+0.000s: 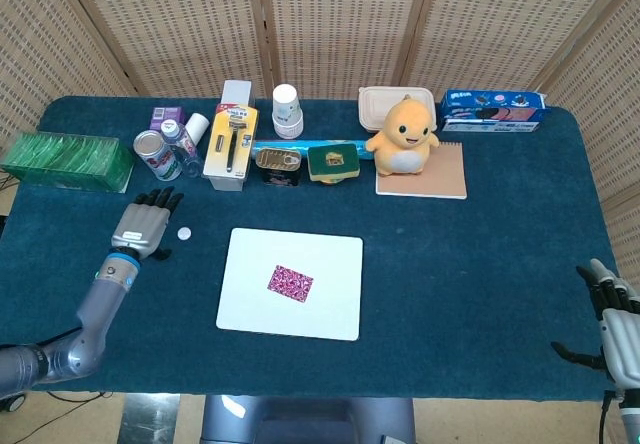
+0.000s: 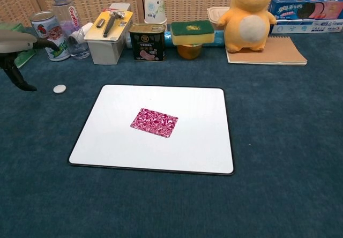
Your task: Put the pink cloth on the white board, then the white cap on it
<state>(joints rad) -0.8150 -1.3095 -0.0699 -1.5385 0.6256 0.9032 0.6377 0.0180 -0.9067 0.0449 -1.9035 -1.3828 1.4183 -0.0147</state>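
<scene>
The pink patterned cloth [image 1: 290, 283] [image 2: 154, 122] lies flat near the middle of the white board [image 1: 325, 254] [image 2: 193, 147]. A small white cap [image 1: 184, 233] [image 2: 59, 89] rests on the blue table left of the board. My left hand [image 1: 146, 226] [image 2: 15, 47] hovers just left of the cap, fingers apart and holding nothing. At the head view's bottom right corner, my right hand [image 1: 615, 324] stays open off the table's edge; the chest view does not show it.
Along the back stand a green box [image 1: 66, 161], a can [image 1: 155, 154], a bottle [image 2: 67, 22], a razor pack [image 1: 231, 142], a paper cup [image 1: 287, 110], tins [image 1: 279, 160], a yellow plush toy [image 1: 404, 137] on a notebook [image 1: 445, 174], and a blue box [image 1: 492, 110].
</scene>
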